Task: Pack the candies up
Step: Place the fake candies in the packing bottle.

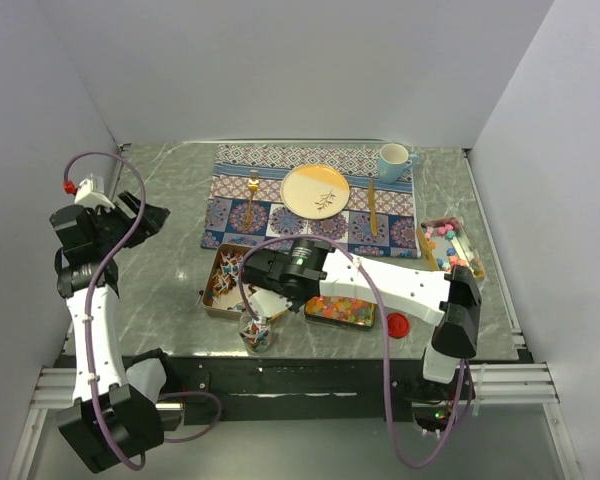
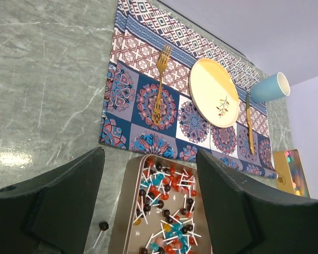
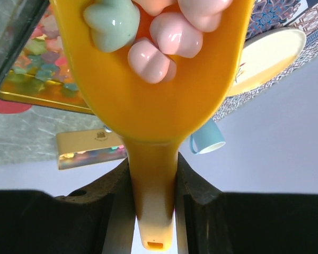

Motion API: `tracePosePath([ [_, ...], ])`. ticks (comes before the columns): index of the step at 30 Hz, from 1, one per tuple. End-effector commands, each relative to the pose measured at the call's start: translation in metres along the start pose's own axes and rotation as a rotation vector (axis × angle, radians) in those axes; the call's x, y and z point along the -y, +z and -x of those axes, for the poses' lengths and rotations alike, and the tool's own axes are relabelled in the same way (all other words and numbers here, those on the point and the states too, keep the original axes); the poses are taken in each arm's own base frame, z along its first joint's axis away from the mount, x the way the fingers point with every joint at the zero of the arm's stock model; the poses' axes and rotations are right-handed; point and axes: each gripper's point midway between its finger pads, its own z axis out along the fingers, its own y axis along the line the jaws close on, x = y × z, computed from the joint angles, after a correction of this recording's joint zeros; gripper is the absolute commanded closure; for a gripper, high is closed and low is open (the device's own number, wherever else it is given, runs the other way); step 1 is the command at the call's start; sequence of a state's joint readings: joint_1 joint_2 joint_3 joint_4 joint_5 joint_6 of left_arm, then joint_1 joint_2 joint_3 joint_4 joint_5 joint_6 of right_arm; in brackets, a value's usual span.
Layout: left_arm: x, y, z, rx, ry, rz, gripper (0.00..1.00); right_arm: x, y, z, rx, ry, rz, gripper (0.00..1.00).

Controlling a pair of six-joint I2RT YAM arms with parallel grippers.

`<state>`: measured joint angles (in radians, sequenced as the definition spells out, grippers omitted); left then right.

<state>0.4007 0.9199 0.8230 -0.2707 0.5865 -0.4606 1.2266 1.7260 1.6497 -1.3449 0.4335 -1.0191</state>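
My right gripper (image 3: 153,177) is shut on the handle of a yellow scoop (image 3: 148,100). The scoop holds a few glossy pink and pale green candies (image 3: 164,37). In the top view this gripper (image 1: 248,272) reaches left across the table, over a small clear container (image 1: 257,333) with colourful contents near the front edge. A gold tray of mixed candies (image 1: 340,311) lies just right of it and also shows in the right wrist view (image 3: 26,58). My left gripper (image 1: 150,220) is open, empty and raised at the left; in its wrist view (image 2: 149,156) it looks down on a lollipop tray.
A gold tray of lollipops (image 1: 223,280) lies left of centre, with one loose lollipop (image 2: 103,226) on the table beside it. A red lid (image 1: 398,324) lies by the candy tray. A patterned mat (image 1: 310,195) carries a plate (image 1: 315,190), fork, knife and blue cup (image 1: 394,160). A gold sweet box (image 1: 450,246) stands right.
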Motion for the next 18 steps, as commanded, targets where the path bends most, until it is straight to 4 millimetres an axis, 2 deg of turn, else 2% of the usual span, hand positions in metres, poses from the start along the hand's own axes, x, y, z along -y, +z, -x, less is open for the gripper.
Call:
tracePosePath([
  [1, 0.008, -0.004, 0.009, 0.052, 0.027, -0.038, 0.24, 0.009, -0.013, -0.019, -0.132, -0.15, -0.011, 1.0],
  [18, 0.008, -0.01, 0.009, 0.08, 0.021, -0.045, 0.23, 0.031, -0.035, -0.016, -0.216, -0.256, -0.12, 1.0],
])
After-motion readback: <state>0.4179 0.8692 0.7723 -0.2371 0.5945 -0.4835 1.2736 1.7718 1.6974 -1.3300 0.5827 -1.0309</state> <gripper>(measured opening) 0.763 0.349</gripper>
